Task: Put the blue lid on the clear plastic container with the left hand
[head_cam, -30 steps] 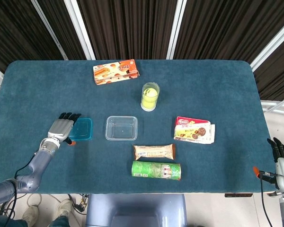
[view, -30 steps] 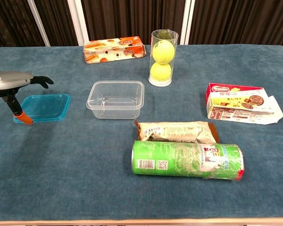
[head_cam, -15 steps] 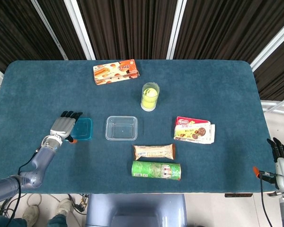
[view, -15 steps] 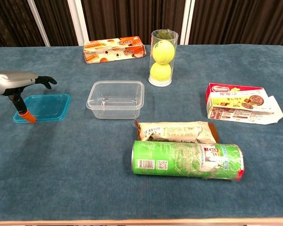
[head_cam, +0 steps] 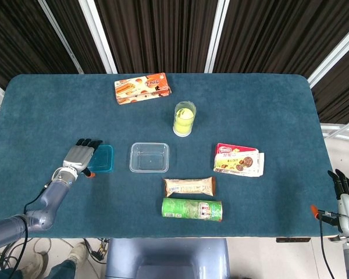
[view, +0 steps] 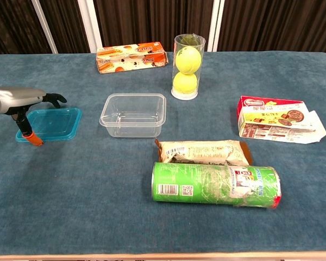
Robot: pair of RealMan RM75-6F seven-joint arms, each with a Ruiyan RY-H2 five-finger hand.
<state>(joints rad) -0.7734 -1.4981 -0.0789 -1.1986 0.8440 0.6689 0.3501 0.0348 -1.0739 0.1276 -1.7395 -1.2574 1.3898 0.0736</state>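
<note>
My left hand [head_cam: 77, 157] hovers, fingers released and spread, over the left edge of the blue lid [head_cam: 102, 158], which lies flat on the counter [head_cam: 267, 110] just left of the clear plastic container [head_cam: 149, 157]. My right hand [head_cam: 348, 197] rests off the counter's edge, empty, fingers apart. No label on the green crisp can [view: 216, 184] reads clearly.

Your head view looks almost straight down from high above, taking in the whole dark teal carpeted table [head_cam: 267, 110] from near edge to the black slatted wall behind it. Your chest view sits low at the table's near edge and looks down at a slant across the surface toward that wall, much closer to the objects.

Both views share the table's middle: the clear rectangular plastic container [head_cam: 149, 157] [view: 133, 114], the flat blue plastic lid [head_cam: 102, 158] [view: 50, 124], and the green cylindrical chip can lying on its side [head_cam: 192, 209] [view: 216, 184], which lies nearest you in each.
</note>
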